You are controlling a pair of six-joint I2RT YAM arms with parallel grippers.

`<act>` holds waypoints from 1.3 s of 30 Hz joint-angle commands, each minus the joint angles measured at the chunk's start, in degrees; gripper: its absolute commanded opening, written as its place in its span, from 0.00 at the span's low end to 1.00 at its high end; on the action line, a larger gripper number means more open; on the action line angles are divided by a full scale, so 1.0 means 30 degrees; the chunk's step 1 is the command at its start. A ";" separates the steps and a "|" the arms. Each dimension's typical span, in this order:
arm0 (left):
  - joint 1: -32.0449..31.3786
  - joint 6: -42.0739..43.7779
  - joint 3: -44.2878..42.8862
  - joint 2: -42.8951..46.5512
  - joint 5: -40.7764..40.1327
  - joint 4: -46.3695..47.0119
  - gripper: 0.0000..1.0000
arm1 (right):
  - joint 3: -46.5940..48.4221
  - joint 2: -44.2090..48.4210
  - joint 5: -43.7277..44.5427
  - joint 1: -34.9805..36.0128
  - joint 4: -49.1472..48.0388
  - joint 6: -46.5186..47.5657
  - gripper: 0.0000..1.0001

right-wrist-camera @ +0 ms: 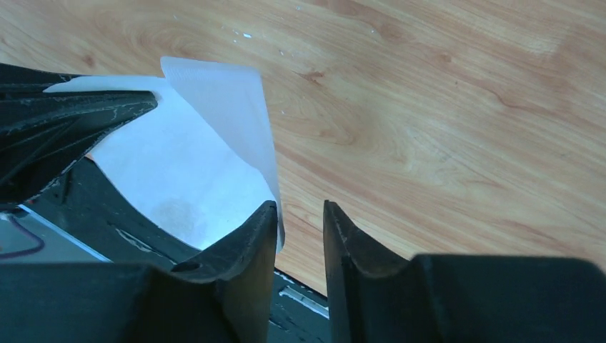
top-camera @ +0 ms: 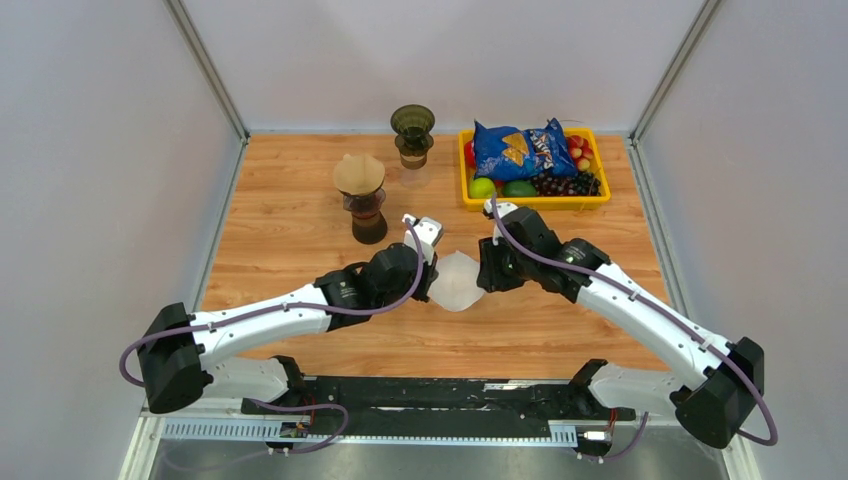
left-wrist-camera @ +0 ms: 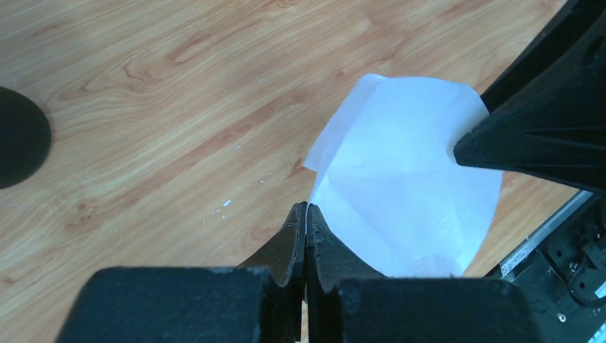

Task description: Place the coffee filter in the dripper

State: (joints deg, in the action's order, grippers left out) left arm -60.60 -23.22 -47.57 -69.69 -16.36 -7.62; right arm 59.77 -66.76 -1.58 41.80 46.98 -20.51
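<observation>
White paper coffee filter [top-camera: 457,283], folded flat, sits at the centre of the overhead view, held between your two arms over the light wooden table [top-camera: 290,230]. It looks lifted off the wood, though the pictures do not settle that.

Your left gripper [left-wrist-camera: 306,211] has its jaws pressed fully together on the filter's near edge, at the lower middle of the left wrist view. The sheet fans out to the right of the pinch.

Your right gripper [right-wrist-camera: 301,212] has its jaws parted by a narrow gap. A loose flap of the filter lies against the inner face of the finger on the left of that frame, but nothing is clamped between the two.

At the top centre of the overhead view stands a dark olive translucent dripper [top-camera: 412,122], which appears empty and is most likely your target. Left of it and lower, a second dripper on a dark carafe [top-camera: 362,180] already holds a brown filter. A yellow plastic tray [top-camera: 535,203] of snacks and fruit fills the upper right.

By my reading, the filter is in hand but not yet opened. It is well apart from both drippers. Spreading it into a cone, carrying it up the frame and seating it all remain.
</observation>
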 commanded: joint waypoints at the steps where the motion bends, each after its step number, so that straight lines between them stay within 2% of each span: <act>1: 0.0131 -0.0580 -0.1483 0.0051 -0.1068 -0.0196 0.00 | -0.0766 0.1561 -0.0708 -0.0107 -0.3218 -0.1660 0.38; 6: 0.0141 -0.0827 -0.2831 -0.0622 -0.2345 -0.0659 0.00 | -0.0807 0.3562 0.0417 -0.0106 -0.5146 -0.2162 0.70; 10: 0.0452 -0.0810 -0.4086 -0.1356 -0.2563 -0.0864 0.00 | -0.1812 0.6315 0.3337 -0.0122 -0.6241 -0.2999 0.97; 11: 0.0541 -0.0797 -0.4280 -0.1455 -0.2583 -0.0948 0.00 | -0.2150 0.6986 0.3959 -0.0108 -0.6452 -0.3192 0.99; 16: 0.1423 0.0134 -0.6087 -0.2225 -0.2891 -0.1179 0.00 | -0.3472 0.9627 0.6801 -0.0109 -0.6789 -0.3558 1.00; 21: 0.2709 0.1718 -0.8231 -0.3361 -0.3162 -0.1117 0.00 | -0.4116 1.0785 0.8636 -0.0106 -0.6793 -0.3403 1.00; 31: 0.7454 0.3275 -1.3522 -0.7255 -0.1248 -0.0864 0.00 | -0.4713 1.0452 0.9569 -0.0121 -0.6826 -0.3041 1.00; 39: 1.0221 0.2791 -1.8292 -1.1312 0.1189 -0.0809 0.00 | -0.5184 1.0004 1.0277 -0.0121 -0.6937 -0.3206 1.00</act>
State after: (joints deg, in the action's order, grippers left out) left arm -32.67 -15.14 -94.52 -98.70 -18.20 -10.96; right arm 44.82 -36.36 26.92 41.56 28.36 -29.80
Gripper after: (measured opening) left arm 0.007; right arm 0.997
